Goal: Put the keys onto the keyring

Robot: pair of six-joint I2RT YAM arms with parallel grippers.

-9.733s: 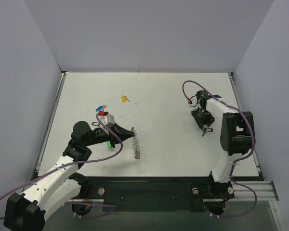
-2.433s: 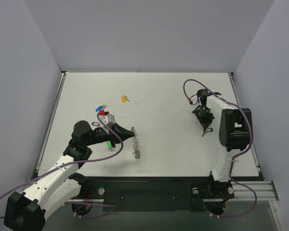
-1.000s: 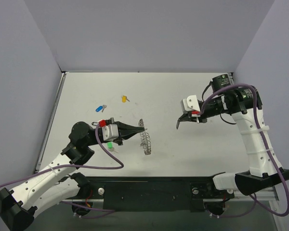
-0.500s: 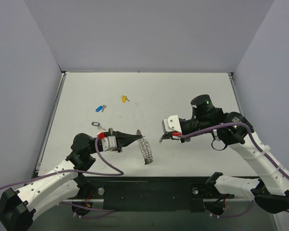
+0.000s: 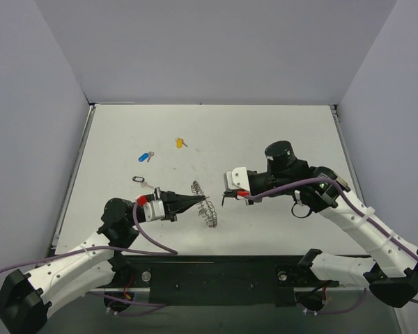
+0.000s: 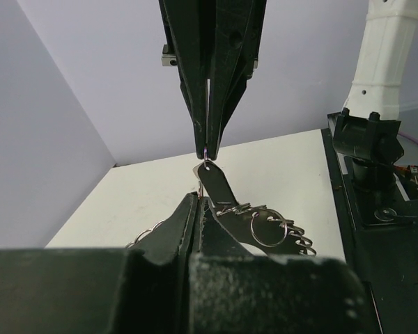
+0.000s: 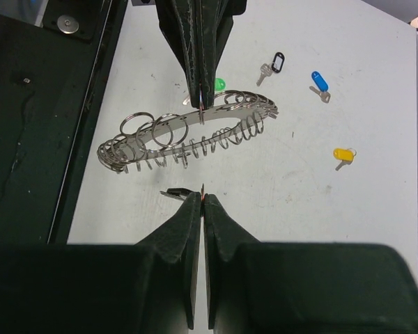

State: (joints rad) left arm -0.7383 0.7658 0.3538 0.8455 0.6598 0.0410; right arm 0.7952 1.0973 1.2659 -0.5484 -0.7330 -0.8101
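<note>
Looking down from the top camera, you see both arms meeting tip to tip over the near middle of the counter [image 5: 279, 132]. The left gripper [image 5: 203, 200] is clenched on the keyring [image 5: 206, 211], and the right gripper [image 5: 223, 201] is just beside it.

Your wrist cameras add what that view hides. The right wrist shows the keyring held off the counter: a flat curved strip hung with many small loops, pinched by the left gripper's tips at its upper edge. It also shows the green key [image 7: 218, 83], which the left arm covers from above. That key lies near the black key [image 7: 276, 62], with the blue key [image 7: 319, 81] and yellow key [image 7: 343, 154] farther off, all on the counter.

The right jaws are pressed together, and a small dark sliver juts sideways at their tips. It looks like the second black key [image 7: 174, 191], though it is too small to be sure. The left wrist view shows the two sets of tips almost touching.

Half a second ago the right gripper was farther from the keyring; it has closed in. Nearly ten seconds ago that arm was folded at the far right of the counter.

Bare counter lies behind and to the right of the grippers. The black rail [image 5: 216, 275] runs along the near edge, close below the arms.
</note>
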